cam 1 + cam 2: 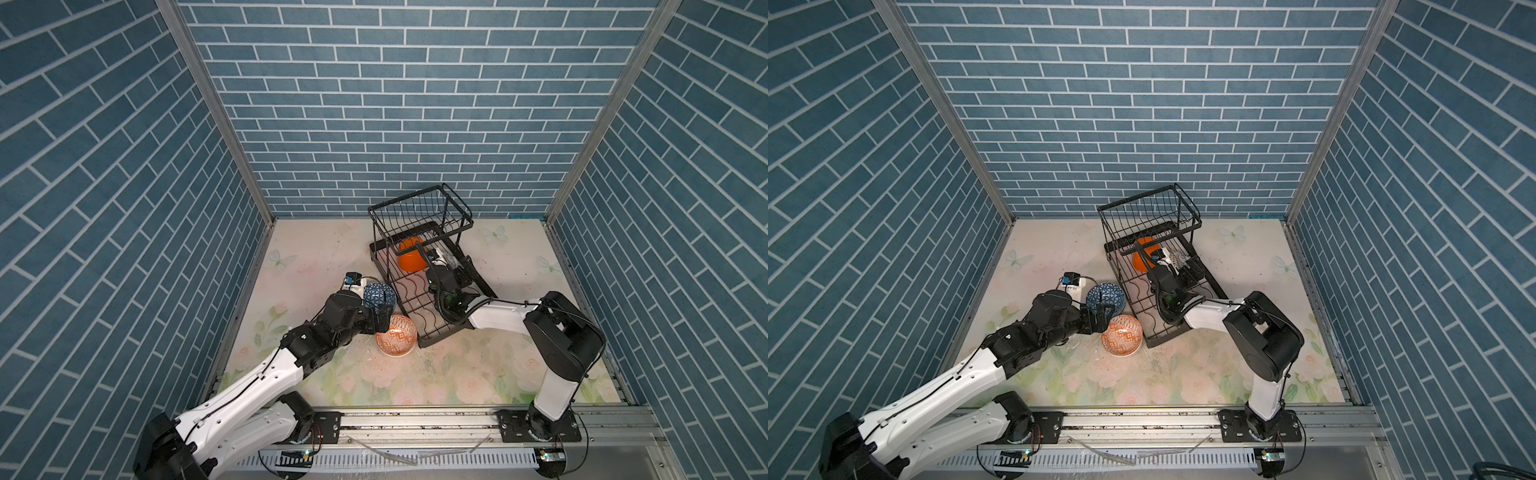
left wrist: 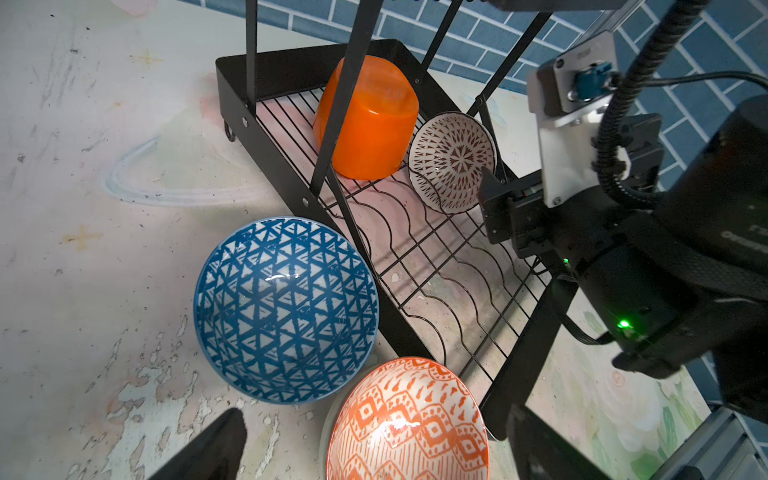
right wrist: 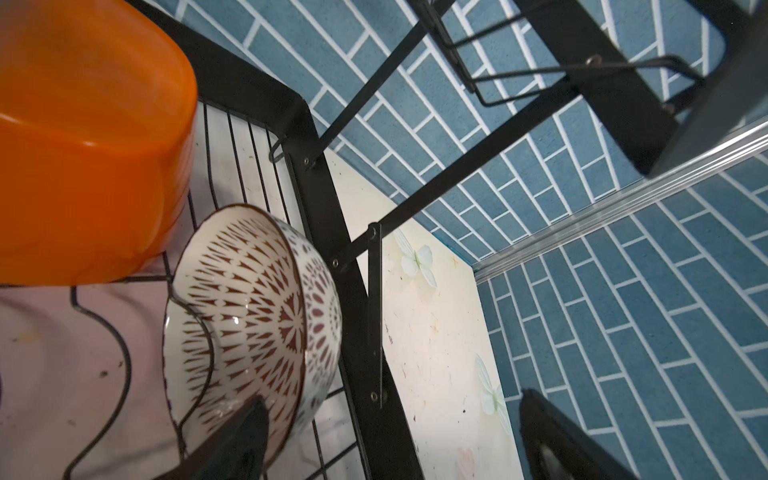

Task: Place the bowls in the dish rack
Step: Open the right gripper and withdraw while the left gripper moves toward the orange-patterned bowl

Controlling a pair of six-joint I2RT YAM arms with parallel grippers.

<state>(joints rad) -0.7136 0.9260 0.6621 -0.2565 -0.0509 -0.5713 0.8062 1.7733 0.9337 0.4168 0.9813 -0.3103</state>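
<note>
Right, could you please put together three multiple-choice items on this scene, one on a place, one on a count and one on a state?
1. Where is the brown-patterned bowl?
A) on the table
B) in the lower tray of the dish rack
C) underneath the rack

2. How many bowls stand on the table outside the rack?
A) none
B) four
C) two

3. How does the plain orange bowl sit?
A) mouth down
B) mouth up
C) nested in another bowl

Answers:
1 B, it leans on edge on the tray wires beside the orange bowl.
2 C, only the blue bowl and the orange-red bowl are out there.
3 A, its flat base faces up.
</note>
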